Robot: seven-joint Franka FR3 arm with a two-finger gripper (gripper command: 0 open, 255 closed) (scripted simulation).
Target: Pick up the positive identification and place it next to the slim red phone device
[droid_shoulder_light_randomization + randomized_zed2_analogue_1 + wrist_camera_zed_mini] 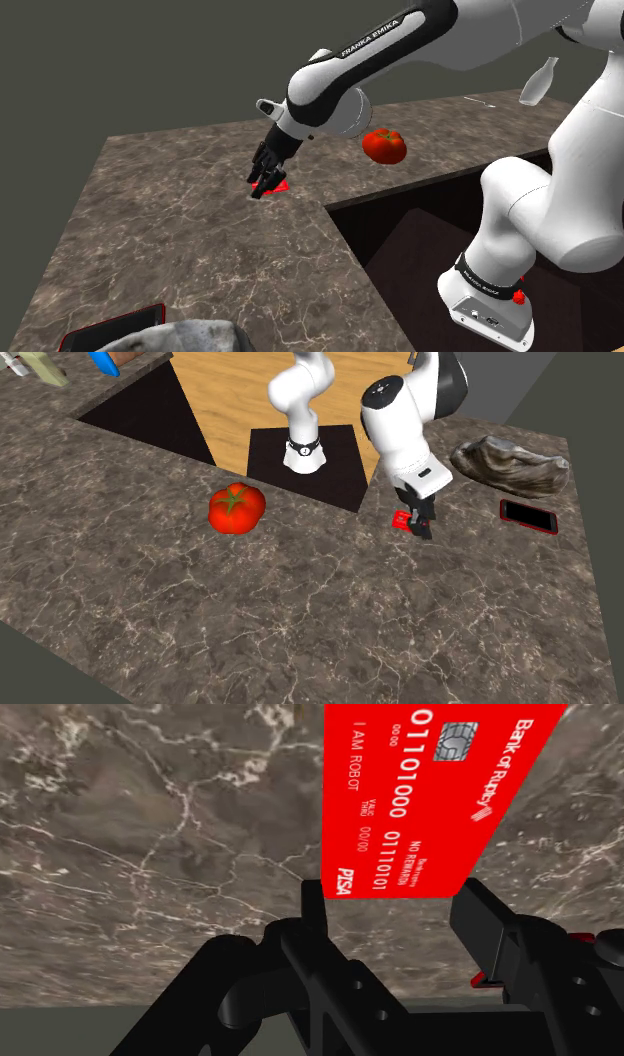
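The shoulder view sits beside and a little behind the arm's base [487, 295], which shows at the frame's lower right. It looks down over the worktop [180, 230] toward the upper left, at middle distance. The second exterior view stands across the worktop, higher up, and faces back at the base in the upper middle of its frame. These two share the pincer [265, 188], the red card [279, 185], the tomato [384, 146], the red-edged phone [112, 325] and the grey lump [190, 336]. The wrist view rides on the hand, very near the worktop, looking along the pincer at the card.
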